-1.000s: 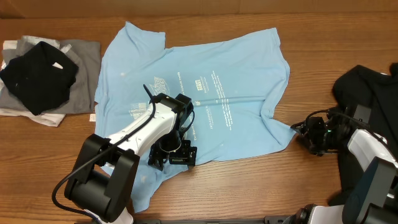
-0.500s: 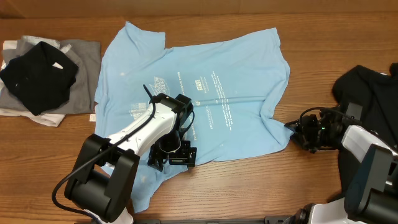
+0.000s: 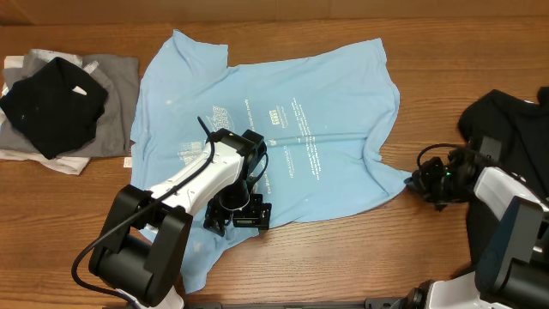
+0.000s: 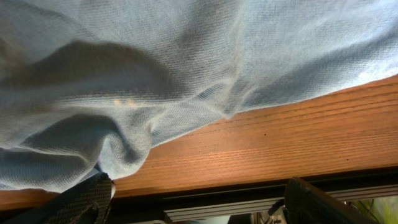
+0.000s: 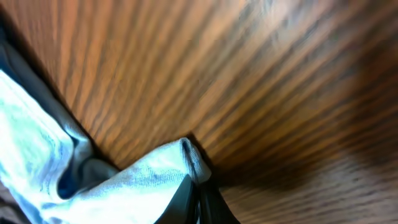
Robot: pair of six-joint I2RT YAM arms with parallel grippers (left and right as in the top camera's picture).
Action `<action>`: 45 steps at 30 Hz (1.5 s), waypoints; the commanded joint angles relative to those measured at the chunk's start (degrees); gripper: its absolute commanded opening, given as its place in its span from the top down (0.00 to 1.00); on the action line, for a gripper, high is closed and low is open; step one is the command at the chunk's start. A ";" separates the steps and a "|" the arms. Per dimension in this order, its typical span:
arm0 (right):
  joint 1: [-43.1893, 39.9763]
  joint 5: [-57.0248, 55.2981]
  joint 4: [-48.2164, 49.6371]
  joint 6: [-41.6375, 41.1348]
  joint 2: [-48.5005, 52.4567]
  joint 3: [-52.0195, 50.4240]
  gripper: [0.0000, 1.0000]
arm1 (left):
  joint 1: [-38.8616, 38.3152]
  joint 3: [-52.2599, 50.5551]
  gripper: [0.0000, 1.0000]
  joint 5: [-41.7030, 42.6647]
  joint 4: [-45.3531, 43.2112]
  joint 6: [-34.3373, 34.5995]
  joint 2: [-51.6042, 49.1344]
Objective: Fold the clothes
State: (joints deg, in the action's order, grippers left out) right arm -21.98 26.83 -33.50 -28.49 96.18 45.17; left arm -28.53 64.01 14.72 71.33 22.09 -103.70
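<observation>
T-shirt (image 3: 283, 129): light blue, short-sleeved, soft fine knit; spread across the middle of the table, creased, with its near hem rumpled.
Print (image 3: 292, 137): small white lines and blocks across the chest; too small to read.
Right gripper (image 3: 418, 182): jaws closed tight on the T-shirt's near right corner, low at the wood; the cloth bunches into a small fold at the tips.
Left gripper (image 3: 238, 215): jaws spread wide, gripping nothing; it stands over the T-shirt's near hem, left of middle.
Black garment (image 3: 506, 120): larger, heaped at the right edge, apart from the T-shirt, partly under the right arm.
Folded pile (image 3: 51, 103): far left; a black piece on a grey one, white edge beneath.
Table (image 3: 343, 257): brown wood, straight grain.
</observation>
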 commanded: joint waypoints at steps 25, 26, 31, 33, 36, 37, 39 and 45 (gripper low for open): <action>0.17 -24.87 -33.55 -0.31 -15.87 10.14 0.96 | -0.31 -0.17 0.06 -0.33 0.33 -1.36 -0.98; 0.17 -26.97 -34.07 -2.23 -16.74 10.14 0.96 | -0.31 -0.17 0.06 -0.33 0.35 -1.38 -0.98; 0.17 -30.84 -33.88 -6.03 -22.77 10.14 0.85 | -0.31 -0.17 0.06 -0.31 0.37 -2.38 -0.98; 0.17 -30.82 -33.46 -6.01 -24.02 10.14 0.18 | -0.31 -0.17 0.06 -0.31 0.31 -2.38 -0.98; 0.17 -30.60 -33.62 -5.70 -24.02 10.14 0.02 | -0.28 -0.17 0.06 -0.33 -0.04 -2.40 -0.98; 0.17 -30.60 -33.66 -5.79 -24.02 10.14 0.00 | -0.26 -0.17 0.06 -0.31 -0.13 -2.40 -0.98; 0.17 -30.12 -33.05 -5.84 -24.02 10.14 0.00 | -0.26 -0.15 0.07 -0.31 -0.26 -2.40 -0.98; 0.17 -10.69 -21.16 5.79 -24.00 10.14 0.04 | -0.24 0.02 0.07 -0.28 -1.88 -1.70 -0.98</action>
State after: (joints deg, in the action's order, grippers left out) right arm -22.02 3.51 -58.50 -30.20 72.60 53.84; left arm -28.53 64.01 14.74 70.13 20.82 -103.70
